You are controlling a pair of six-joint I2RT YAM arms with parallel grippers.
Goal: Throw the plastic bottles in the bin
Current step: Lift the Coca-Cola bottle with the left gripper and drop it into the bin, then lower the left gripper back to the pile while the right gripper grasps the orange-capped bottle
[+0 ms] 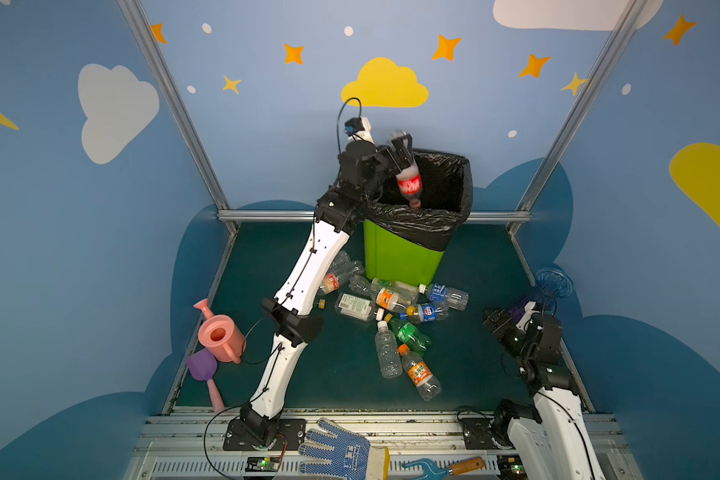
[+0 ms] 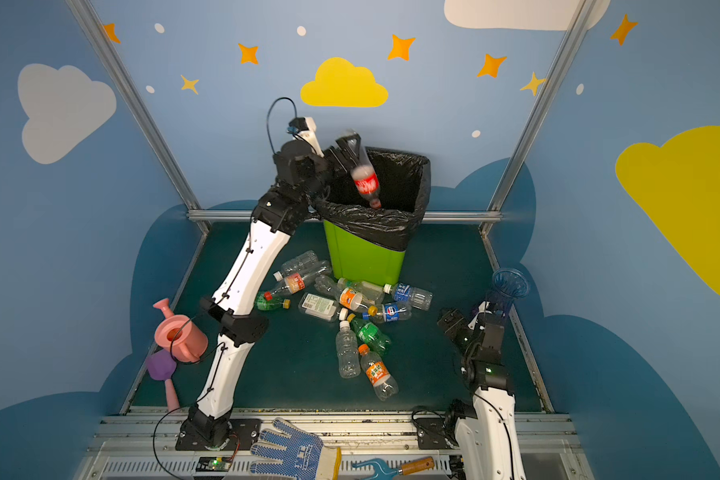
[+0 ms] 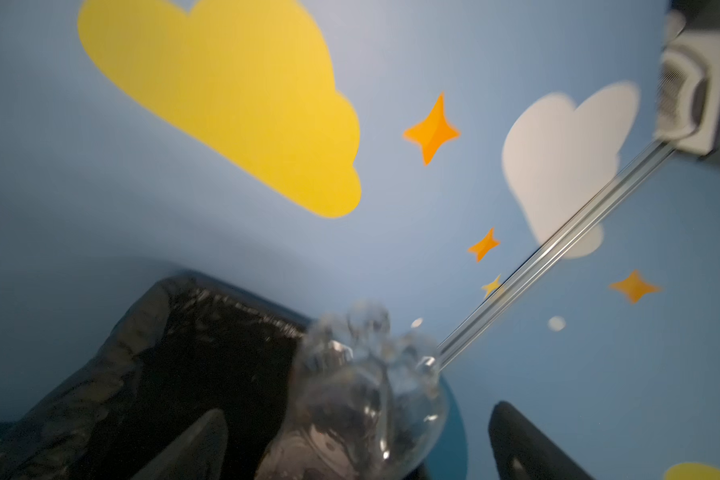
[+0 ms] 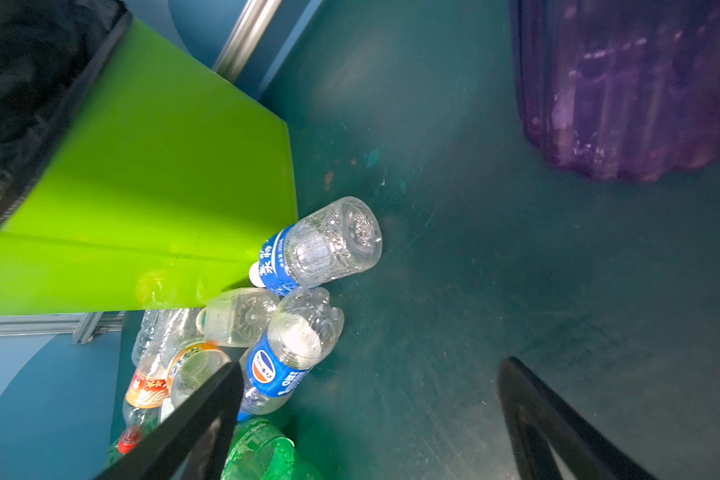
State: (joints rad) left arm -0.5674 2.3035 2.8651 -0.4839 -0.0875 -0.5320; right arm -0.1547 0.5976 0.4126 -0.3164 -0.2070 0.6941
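Red-labelled bottle [image 1: 409, 185] cap-down between parted left jaws, over bin [image 1: 400, 257], right jaws spread, empty

A pink watering can [image 1: 219, 336] stands at the left edge of the dark green mat [image 1: 474, 374], its spout towards the back, and a purple toy spade [image 1: 203, 366] with a pink handle lies just beside it, nearer the front. A blue ribbed vase [image 1: 553, 283], purple lower down, stands upright at the right edge. On the metal ledge in front lie a blue-dotted work glove [image 1: 335, 451] and a small blue hand fork [image 1: 454, 467] with a wooden handle. The blue walls carry clouds and orange stars
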